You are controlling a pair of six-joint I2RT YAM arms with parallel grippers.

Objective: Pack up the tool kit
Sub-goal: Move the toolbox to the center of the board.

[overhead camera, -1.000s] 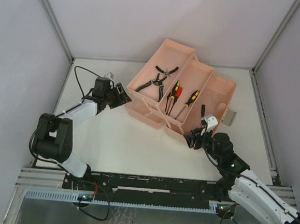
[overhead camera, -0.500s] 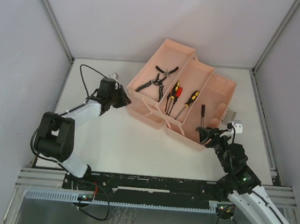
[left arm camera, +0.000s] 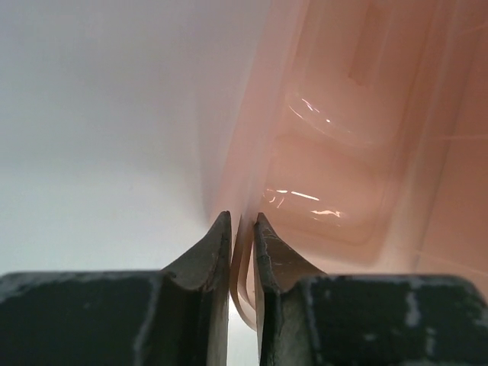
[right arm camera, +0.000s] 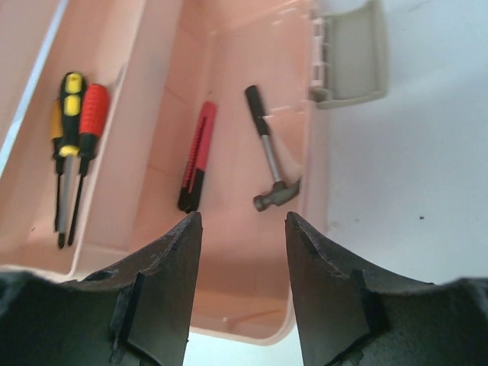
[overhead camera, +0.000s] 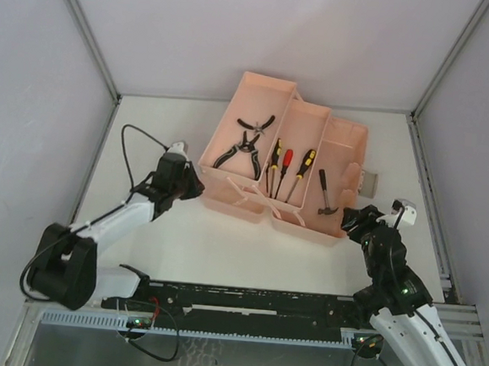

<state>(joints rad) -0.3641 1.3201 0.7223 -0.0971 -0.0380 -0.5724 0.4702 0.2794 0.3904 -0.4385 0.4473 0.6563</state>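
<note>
At toolbox (overhead camera: 347, 144) left rim, left gripper (left arm camera: 242, 223) now clamped on its wall, box swung round; right gripper (right arm camera: 242, 221) backs off, jaws apart, hammer (overhead camera: 323, 195) lying inside the base. Tools look stowed, closing likely next

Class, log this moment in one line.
left gripper: shut on salmon-pink plastic toolbox rim | right gripper: open, empty | small black-handled hammer: in toolbox base | toolbox: not yet closed
</note>
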